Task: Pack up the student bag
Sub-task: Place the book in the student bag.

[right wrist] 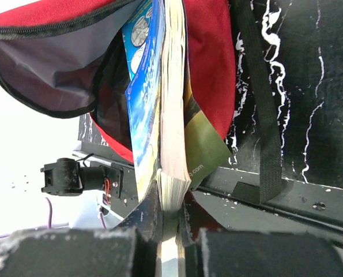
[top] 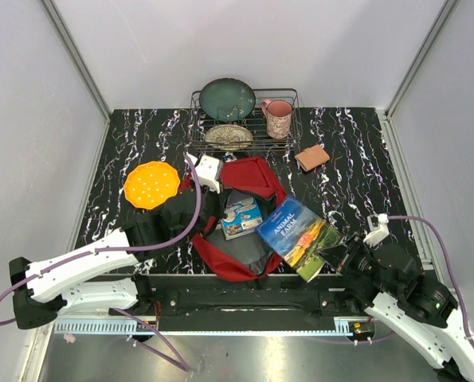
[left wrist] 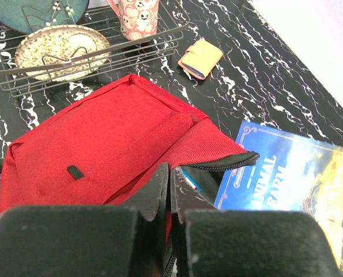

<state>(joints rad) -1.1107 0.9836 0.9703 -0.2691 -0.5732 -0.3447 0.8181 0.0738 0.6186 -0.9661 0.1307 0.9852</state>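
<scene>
Top view: the large red fabric backpack [top: 252, 179] lies mid-surface on the black marbled surface [top: 348, 159], its mouth gaping and the grey lining exposed. A small blue-and-white box [top: 242, 216] sits in the opening, its print illegible. A blue paperback book [top: 296, 231] rests across the backpack's right rim.

Left wrist view: the left gripper [left wrist: 170, 187] has its jaws nearly closed, pinching the backpack's red flap beside the black zip edge. Its own body blocks the lower frame.

Right wrist view: the right gripper [right wrist: 171, 202] has its jaws nearly closed, clamping the book's page edge. The book's far end is cut off at the backpack's mouth.
</scene>
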